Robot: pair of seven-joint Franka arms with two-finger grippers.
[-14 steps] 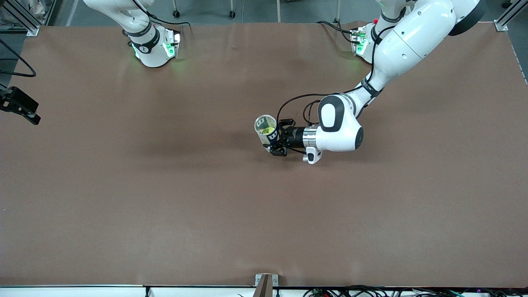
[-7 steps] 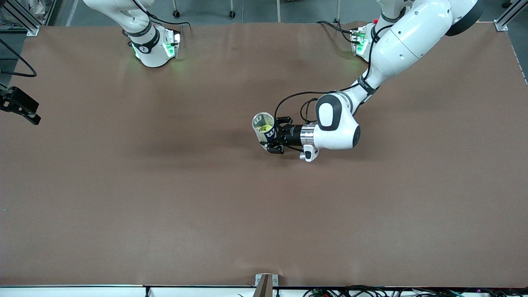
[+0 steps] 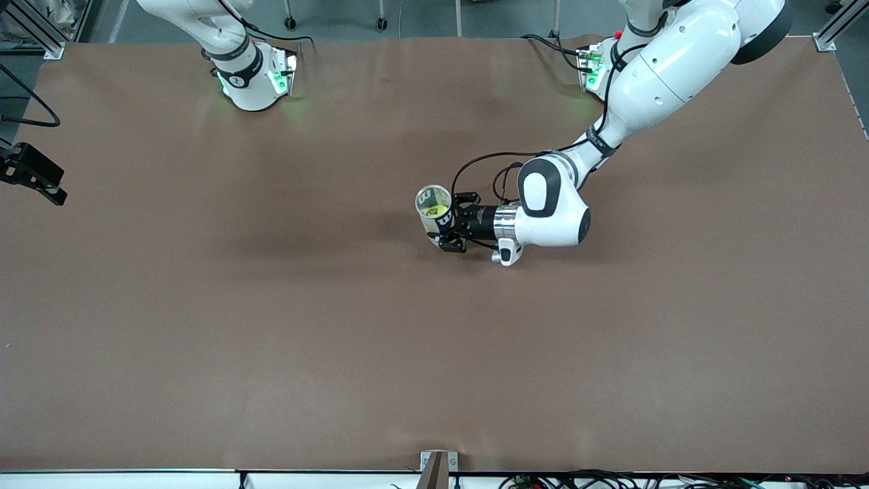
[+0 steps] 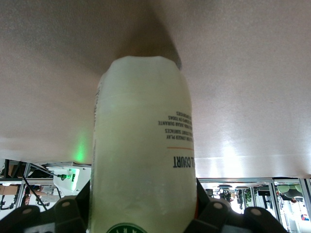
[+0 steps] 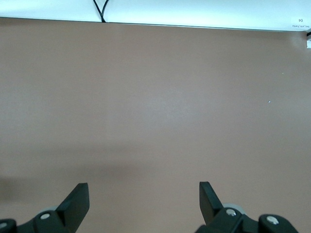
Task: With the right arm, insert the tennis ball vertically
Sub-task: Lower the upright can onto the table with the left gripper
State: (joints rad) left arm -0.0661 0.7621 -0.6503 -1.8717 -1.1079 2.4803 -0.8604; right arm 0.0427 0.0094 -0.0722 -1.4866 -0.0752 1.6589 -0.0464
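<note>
A clear tennis ball can (image 3: 434, 206) stands upright near the table's middle with its open mouth up. A yellow tennis ball (image 3: 436, 210) shows inside it. My left gripper (image 3: 451, 225) reaches in level from the left arm's end and is shut on the can's side. In the left wrist view the can (image 4: 143, 141) fills the picture between the black fingers (image 4: 72, 209). I cannot tell whether its base touches the table. My right gripper (image 5: 143, 191) is open and empty over bare brown table. Its black fingers show at the left edge of the front view.
The brown table (image 3: 271, 326) spreads wide around the can. My right gripper hangs high over the table's edge at the right arm's end. A small bracket (image 3: 438, 466) is at the near edge. Cables loop by the left wrist (image 3: 475, 166).
My left gripper carried the can a little toward the right arm's end of the table, then nearly stopped. The ball stays inside the can.
</note>
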